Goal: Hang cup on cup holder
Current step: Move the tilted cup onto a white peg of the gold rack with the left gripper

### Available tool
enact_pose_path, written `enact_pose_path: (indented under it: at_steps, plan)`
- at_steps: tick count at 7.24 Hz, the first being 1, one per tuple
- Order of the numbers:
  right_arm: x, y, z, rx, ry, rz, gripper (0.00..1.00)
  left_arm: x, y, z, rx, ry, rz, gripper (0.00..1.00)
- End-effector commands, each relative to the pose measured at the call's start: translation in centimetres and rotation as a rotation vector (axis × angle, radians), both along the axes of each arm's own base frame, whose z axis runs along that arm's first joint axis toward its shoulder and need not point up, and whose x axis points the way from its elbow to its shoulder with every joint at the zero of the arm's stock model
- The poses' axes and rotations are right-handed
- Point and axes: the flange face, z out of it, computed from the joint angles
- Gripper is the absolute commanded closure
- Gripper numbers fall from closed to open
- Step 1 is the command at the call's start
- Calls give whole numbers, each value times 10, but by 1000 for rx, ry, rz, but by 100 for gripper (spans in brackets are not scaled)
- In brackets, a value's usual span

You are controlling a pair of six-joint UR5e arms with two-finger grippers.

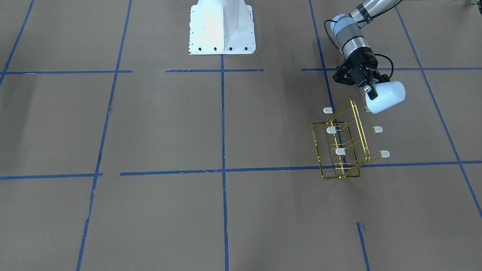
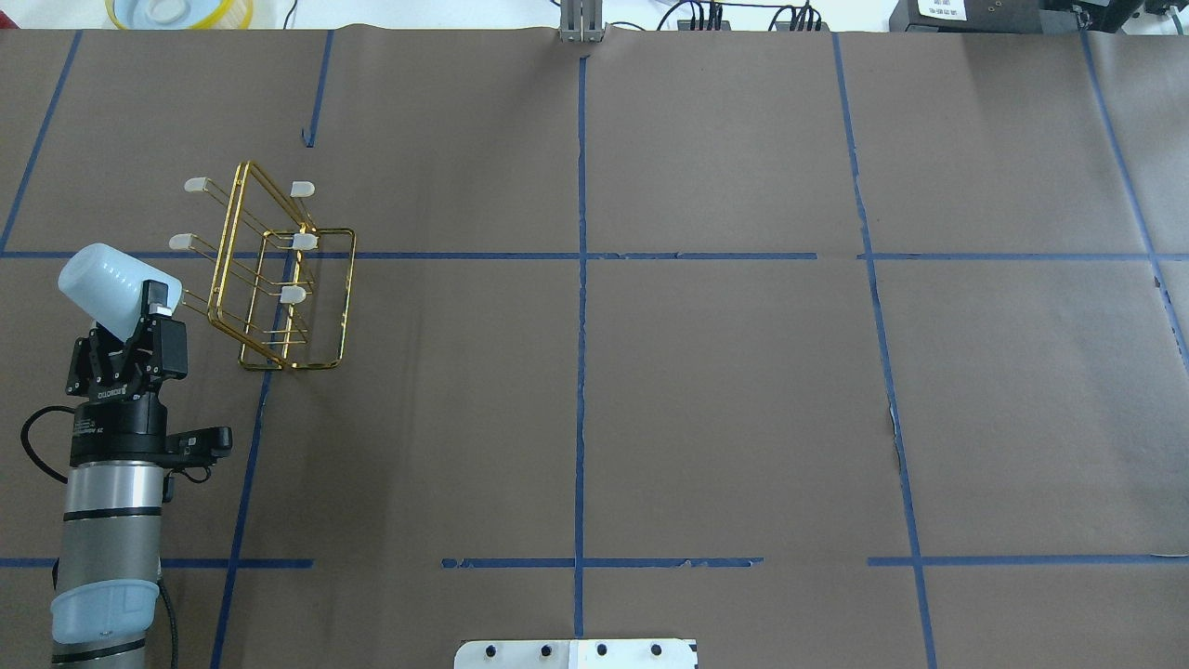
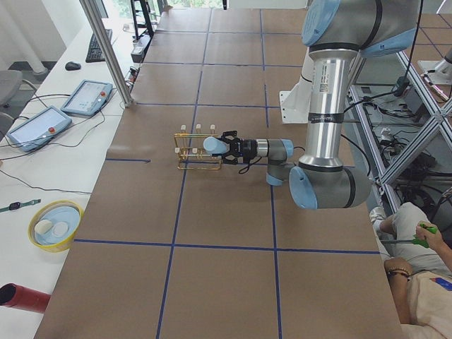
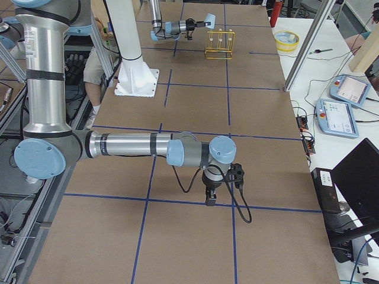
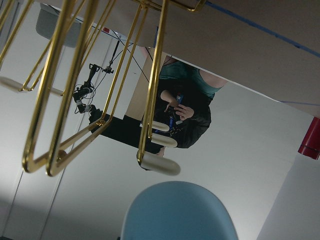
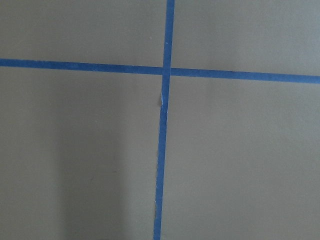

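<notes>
Overhead exterior — left gripper (image 2: 135, 311) clamps cup (image 2: 107, 274) (at cup holder (image 2: 228, 243)).

Pale cup (image 1: 386, 97) aloft, tilted, nr gold cup holder (image 1: 340, 151)

On my overhead view the left arm (image 2: 110, 520) comes in at the near left corner, with the forearm running straight forward and the wrist in line with it. The left gripper (image 2: 139, 311) is held about level, clear of the table (image 2: 725, 390), and points forward. Its fingers are clamped on the cup (image 2: 110, 277), which sits tilted off to the gripper's left. The right arm (image 4: 127, 145) lies stretched out low with the forearm level. Its wrist is bent so the right gripper (image 4: 209, 200) points straight down, well above the table. I cannot tell whether its fingers are apart or together
</notes>
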Motion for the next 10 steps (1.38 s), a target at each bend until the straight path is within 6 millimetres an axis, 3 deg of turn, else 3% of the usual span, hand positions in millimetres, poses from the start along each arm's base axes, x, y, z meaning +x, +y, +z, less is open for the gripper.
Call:
enact_pose_path:
  at_steps: [1, 5, 8, 10]
  plan:
    - [0, -1, -1, 1, 0, 0, 0, 10, -2, 5, -2, -18, 10, 71]
    - [0, 0, 0, 0, 0, 0, 0, 23, -4, 4, -5, -47, 28, 71]
    - [0, -1, -1, 1, 0, 0, 0, 23, -4, 4, -5, -45, 28, 51]
    - [0, 0, 0, 0, 0, 0, 0, 24, -4, 4, -3, -45, 40, 44]
